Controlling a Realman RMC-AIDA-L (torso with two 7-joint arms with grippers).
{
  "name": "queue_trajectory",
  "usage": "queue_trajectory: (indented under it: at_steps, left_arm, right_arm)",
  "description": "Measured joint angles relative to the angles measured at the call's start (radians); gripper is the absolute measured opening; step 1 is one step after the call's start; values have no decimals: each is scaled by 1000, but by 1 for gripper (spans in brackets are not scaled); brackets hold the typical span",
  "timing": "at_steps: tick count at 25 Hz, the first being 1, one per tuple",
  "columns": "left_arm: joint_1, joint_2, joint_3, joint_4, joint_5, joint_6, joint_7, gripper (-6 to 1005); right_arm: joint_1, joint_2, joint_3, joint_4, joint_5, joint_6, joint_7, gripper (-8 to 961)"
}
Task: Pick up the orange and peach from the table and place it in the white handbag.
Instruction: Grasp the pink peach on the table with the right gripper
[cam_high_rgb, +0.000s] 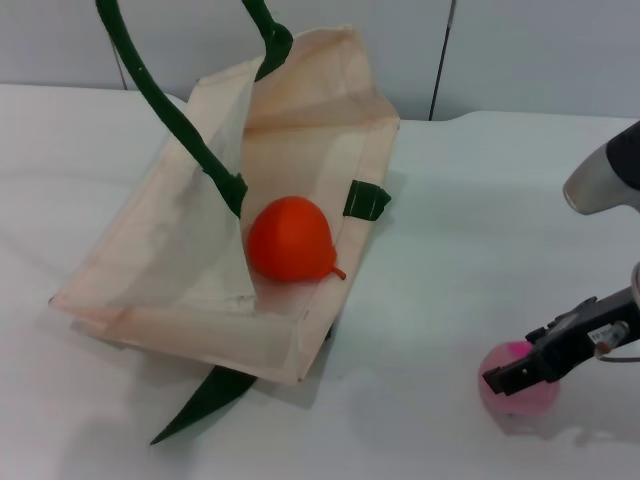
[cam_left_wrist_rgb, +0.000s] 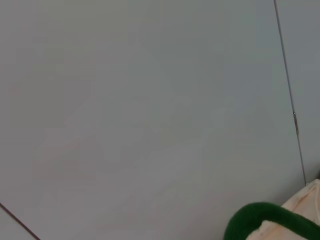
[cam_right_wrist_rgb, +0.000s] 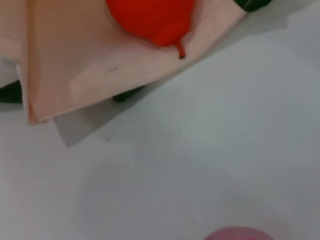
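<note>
the orange (cam_high_rgb: 290, 240) lies inside the open bag (cam_high_rgb: 180, 250), against its inner wall, stem pointing toward the table (cam_high_rgb: 450, 250). one green handle (cam_high_rgb: 170, 110) is lifted up out of view at the top; the left gripper is not seen in any view. the peach (cam_high_rgb: 515, 392) sits on the table well to the right of the bag. the right gripper (cam_high_rgb: 520, 375) is down at the peach, its dark fingers (cam_high_rgb: 505, 378) over the fruit; whether they are apart or clamped i cannot tell.
</note>
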Motion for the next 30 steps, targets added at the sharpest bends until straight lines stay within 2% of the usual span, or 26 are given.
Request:
queue_trajectory:
  at_steps: [16, 22, 27, 30]
  left_arm:
    - [0, 0, -3, 1, -1, 1, -2, 163]
    - [0, 0, -5, 1, -1, 2, 0, 165]
    - [1, -2, -12, 2, -1, 2, 1, 167]
    - [1, -2, -12, 2, -1, 2, 1, 168]
  right_arm:
    - [22, -1, -2, 53, -31, -6, -2, 851]
    - [26, -1, -1, 54, -31, -1, -2, 736]
    - [27, -1, -1, 54, -31, -1, -5, 583]
    - [27, -1, -1, 52, -30, -5, -8, 564]
